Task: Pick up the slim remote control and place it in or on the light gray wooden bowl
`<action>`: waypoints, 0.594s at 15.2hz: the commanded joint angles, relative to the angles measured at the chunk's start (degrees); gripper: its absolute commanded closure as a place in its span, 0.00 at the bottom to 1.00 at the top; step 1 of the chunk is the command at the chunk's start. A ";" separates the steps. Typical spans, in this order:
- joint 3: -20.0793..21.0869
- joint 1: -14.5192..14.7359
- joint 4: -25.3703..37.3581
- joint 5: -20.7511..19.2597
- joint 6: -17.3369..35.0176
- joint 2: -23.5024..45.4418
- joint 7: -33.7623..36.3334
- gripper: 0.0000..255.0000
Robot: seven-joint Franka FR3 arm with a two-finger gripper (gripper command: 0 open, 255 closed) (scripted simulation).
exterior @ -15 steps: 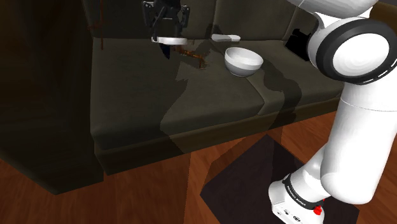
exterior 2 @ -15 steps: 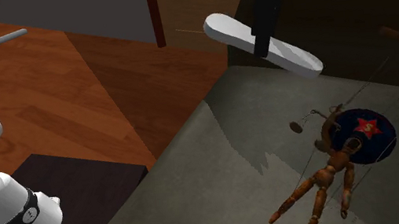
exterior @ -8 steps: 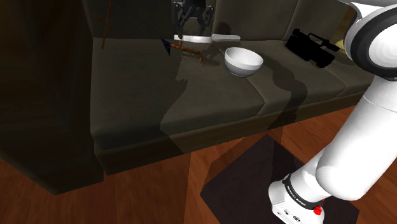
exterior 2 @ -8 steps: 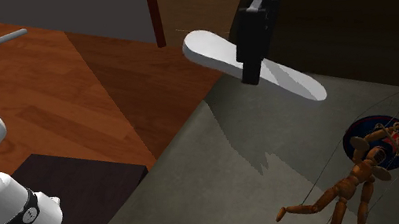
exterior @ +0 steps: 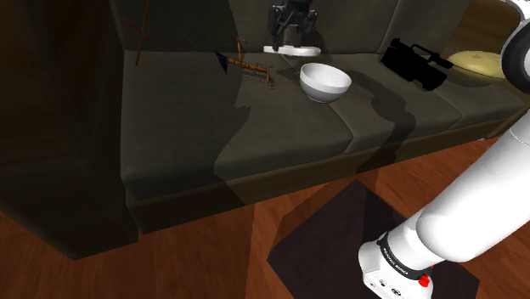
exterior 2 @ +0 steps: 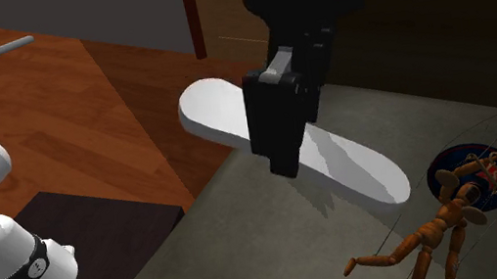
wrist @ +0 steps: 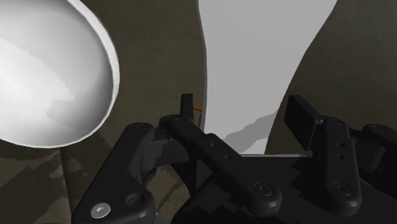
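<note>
The slim remote (exterior 2: 359,170) is a long white slab held level above the dark sofa seat. My black gripper (exterior 2: 288,153) is shut on its middle, one finger on each long side. In the shoulder view the gripper (exterior: 291,42) holds the remote (exterior: 306,51) just behind and above the white bowl (exterior: 324,82), which stands upright on the seat. In the wrist view the fingers (wrist: 187,113) clasp the remote (wrist: 254,63), and the bowl (wrist: 44,70) lies beside it, beyond one finger.
A wooden jointed puppet (exterior: 251,70) lies on the seat at the bowl's left, next to a dark blue disc with a red star (exterior 2: 467,177). A black camcorder (exterior: 415,63) and a yellow cushion (exterior: 480,59) sit further right. The sofa's back rises right behind the gripper.
My gripper has carried the remote toward the shoulder view's right, from over the puppet to just behind the bowl. The puppet shifted a little on the seat.
</note>
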 commanded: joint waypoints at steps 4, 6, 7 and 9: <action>-3.06 -3.82 -3.03 0.67 0.43 -2.61 -6.91 1.00; -4.35 -5.30 -3.70 0.79 0.45 -3.23 -9.66 1.00; -5.00 -6.02 -3.91 0.82 0.44 -3.45 -11.04 1.00; -6.29 -7.46 -4.12 0.85 0.36 -3.70 -13.76 1.00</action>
